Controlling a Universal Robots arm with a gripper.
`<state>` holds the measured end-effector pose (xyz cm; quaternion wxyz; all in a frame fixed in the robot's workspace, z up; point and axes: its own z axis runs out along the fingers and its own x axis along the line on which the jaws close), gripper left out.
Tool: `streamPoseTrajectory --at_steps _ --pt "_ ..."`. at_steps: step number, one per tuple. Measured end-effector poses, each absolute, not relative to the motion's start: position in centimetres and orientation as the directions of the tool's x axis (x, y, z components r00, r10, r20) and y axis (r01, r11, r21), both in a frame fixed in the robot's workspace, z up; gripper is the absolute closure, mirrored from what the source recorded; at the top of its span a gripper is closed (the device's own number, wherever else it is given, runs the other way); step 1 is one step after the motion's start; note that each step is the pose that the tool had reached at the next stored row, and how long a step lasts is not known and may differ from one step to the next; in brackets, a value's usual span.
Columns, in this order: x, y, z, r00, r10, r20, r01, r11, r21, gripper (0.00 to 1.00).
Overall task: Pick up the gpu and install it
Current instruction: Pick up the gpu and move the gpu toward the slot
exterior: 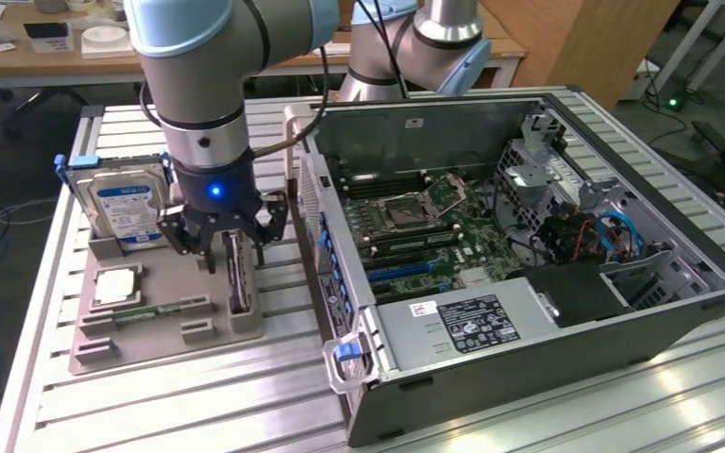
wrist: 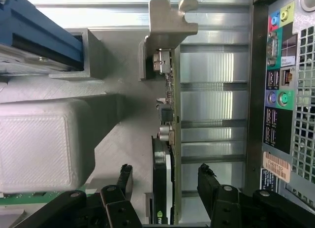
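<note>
- One arm leans over the grey holder tray (exterior: 167, 344) at the left middle of the exterior view. Its hand (exterior: 230, 250) is lowered around the gpu (exterior: 239, 283).
- The gpu stands on its long edge in a slot on the side of the tray nearest the open computer case (exterior: 527, 236). It is seated in the tray, not lifted.
- On the same tray, a hard drive (exterior: 129, 203) stands upright toward the exterior view's left. A memory stick (exterior: 161, 309) stands on its long edge nearer the lower edge of the frame. The whole lot sits on a slatted metal bench (exterior: 148, 406).
- From the wrist view the card (wrist: 171, 139) is seen edge-on, with its silver bracket (wrist: 167, 26) at the end away from the hand (wrist: 165, 174).
- The fingers (wrist: 124, 179) stand one on each side of the card with a clear gap either way. The hand is released, spread wide and grasping nothing.
- To my eye this is the pickup step, at the point where the hand straddles the card before any squeeze. The install has not begun.
- I'd judge the grip calls for both fingers meeting the card's flat faces squarely and together, so neither one shoves it sideways in its slot.
- A dark raised part (wrist: 160, 188) sits on one face near the hand, and that side would likely be touched first.
</note>
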<state>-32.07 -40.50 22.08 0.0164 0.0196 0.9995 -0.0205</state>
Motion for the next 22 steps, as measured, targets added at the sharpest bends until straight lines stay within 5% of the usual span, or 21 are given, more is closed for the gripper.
streamPoseTrajectory --at_steps 12,18,22 --pt "-32.07 -40.28 21.48 -0.999 0.038 -0.034 0.04 0.998 -0.044 0.36" --pt "-32.07 -40.28 21.48 -0.999 0.038 -0.034 0.04 0.998 -0.044 0.61" --pt "-32.06 -40.28 21.47 -0.999 0.038 -0.034 0.04 0.998 -0.044 0.61"
